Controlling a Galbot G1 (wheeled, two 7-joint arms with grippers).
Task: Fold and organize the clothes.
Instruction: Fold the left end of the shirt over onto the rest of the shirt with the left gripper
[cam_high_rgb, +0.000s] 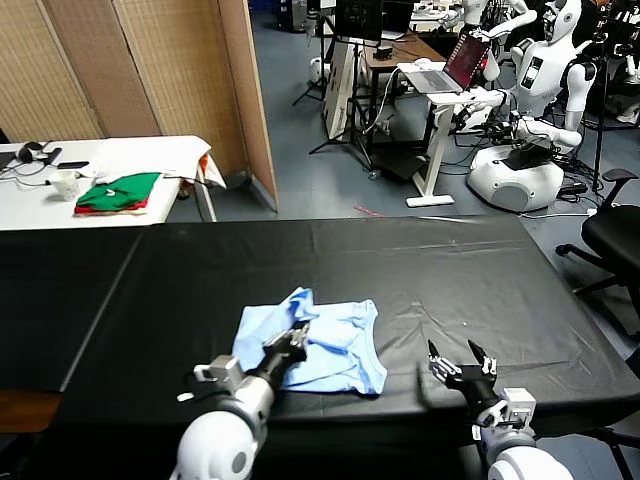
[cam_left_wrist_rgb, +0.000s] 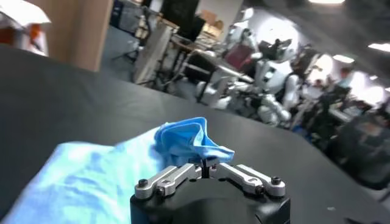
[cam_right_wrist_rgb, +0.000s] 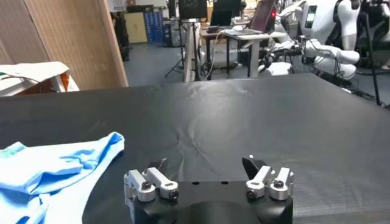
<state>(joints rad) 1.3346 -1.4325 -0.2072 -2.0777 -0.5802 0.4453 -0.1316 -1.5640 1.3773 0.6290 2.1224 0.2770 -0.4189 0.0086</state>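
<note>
One garment: pale blue T-shirt (cam_high_rgb: 325, 345) — rumpled and partly folded, near-centre of the black table (cam_high_rgb: 480, 270), close to the near edge.
Left gripper (cam_high_rgb: 297, 338): jaws pinched together on a raised fold of the shirt's fabric, at its left-middle.
Right gripper (cam_high_rgb: 460, 362): fingers spread wide, holding nothing — near the table's near edge, right of the shirt, apart from it.
Far left: green-and-red folded garments (cam_high_rgb: 118, 192) on a white table (cam_high_rgb: 120, 155).
</note>
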